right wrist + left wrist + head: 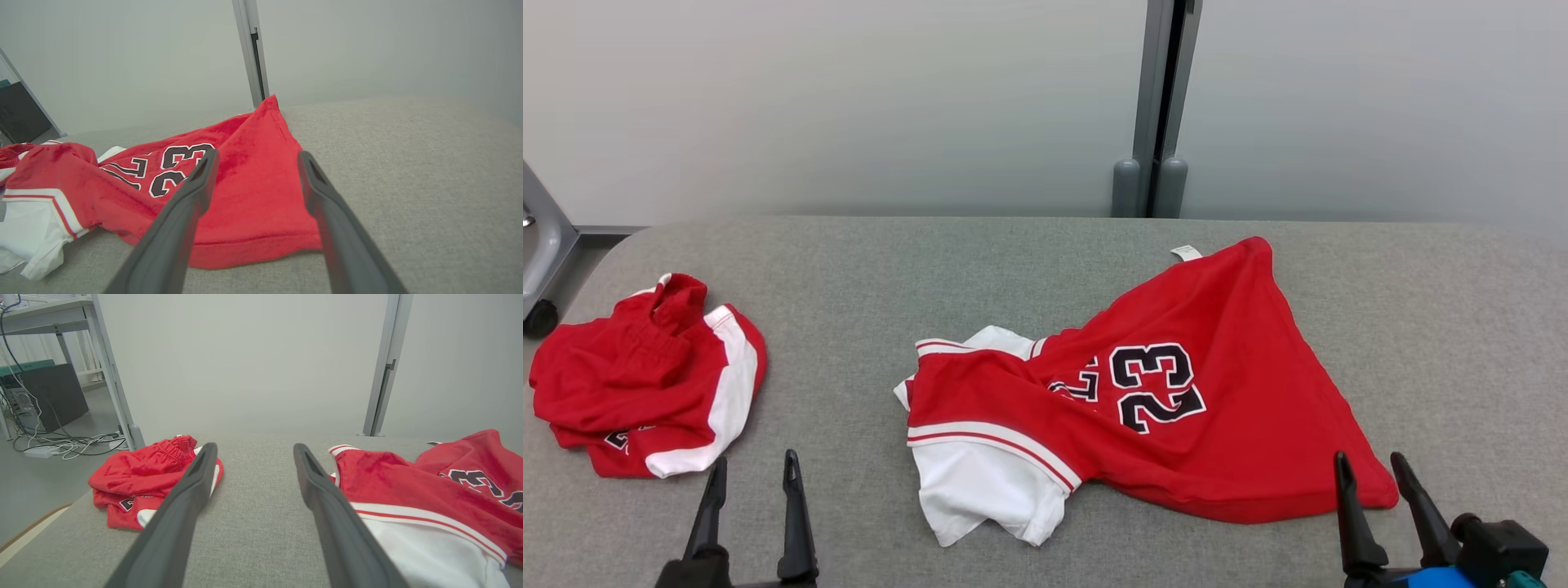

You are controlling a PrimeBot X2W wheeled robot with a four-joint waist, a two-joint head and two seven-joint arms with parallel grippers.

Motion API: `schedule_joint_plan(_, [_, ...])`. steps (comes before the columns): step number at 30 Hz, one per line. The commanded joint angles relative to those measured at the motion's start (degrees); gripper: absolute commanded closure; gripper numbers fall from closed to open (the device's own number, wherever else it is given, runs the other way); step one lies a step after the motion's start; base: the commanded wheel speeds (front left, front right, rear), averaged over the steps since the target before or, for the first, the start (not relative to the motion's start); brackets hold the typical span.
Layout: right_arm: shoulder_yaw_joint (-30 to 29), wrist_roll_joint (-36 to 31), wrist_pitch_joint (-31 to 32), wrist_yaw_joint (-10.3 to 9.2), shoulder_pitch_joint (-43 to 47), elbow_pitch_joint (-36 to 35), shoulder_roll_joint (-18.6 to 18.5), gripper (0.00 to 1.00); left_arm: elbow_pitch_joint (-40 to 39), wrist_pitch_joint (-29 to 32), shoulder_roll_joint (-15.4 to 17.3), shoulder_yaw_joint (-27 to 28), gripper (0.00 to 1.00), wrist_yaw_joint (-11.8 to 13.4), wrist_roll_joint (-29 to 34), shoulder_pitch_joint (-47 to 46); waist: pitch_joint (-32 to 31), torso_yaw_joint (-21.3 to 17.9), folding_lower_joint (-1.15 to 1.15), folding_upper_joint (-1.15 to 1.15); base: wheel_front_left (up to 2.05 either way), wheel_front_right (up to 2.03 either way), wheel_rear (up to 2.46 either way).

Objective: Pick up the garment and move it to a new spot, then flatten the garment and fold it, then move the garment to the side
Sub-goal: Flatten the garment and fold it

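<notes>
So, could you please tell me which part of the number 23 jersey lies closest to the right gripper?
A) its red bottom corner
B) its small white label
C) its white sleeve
A: in the head view the open right gripper sits right at the red bottom corner of the jersey, while the white sleeve lies at the garment's opposite end and the label is at its far edge.

jersey (pixel 1176 408) mid-table (pixel 849 261), bundled shorts (pixel 645 376) far left
</notes>
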Motion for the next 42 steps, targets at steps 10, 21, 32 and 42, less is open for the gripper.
schedule_joint_plan(10, [0.61,-0.16,-0.22,0.01,1.21,0.26,-0.12,0.0,0.46,-0.14,-1.22,1.95,0.0,-1.6,1.33,1.1,-0.57,-0.61,0.01,0.0,0.0,0.0,0.0])
schedule_joint_plan(21, [-4.34,-5.75,1.03,0.01,-4.42,7.21,-1.06,0.0,8.12,-0.14,-2.0,-4.4,0.0,-6.58,2.04,-0.63,0.65,-1.81,0.01,0.0,0.0,0.0,0.0])
schedule_joint_plan(32, [-6.29,-7.64,0.66,0.01,-12.8,21.55,-3.08,0.0,20.05,-0.14,-2.35,-12.08,0.0,-8.19,1.09,-5.21,4.13,-2.49,0.01,0.0,0.0,0.0,0.0])
schedule_joint_plan(42, [-5.73,-7.64,-0.07,0.01,-18.61,32.33,-3.39,0.0,25.63,-0.14,-2.62,-13.51,0.0,-8.37,-0.58,-10.79,7.25,-2.16,0.01,0.0,0.0,0.0,0.0])
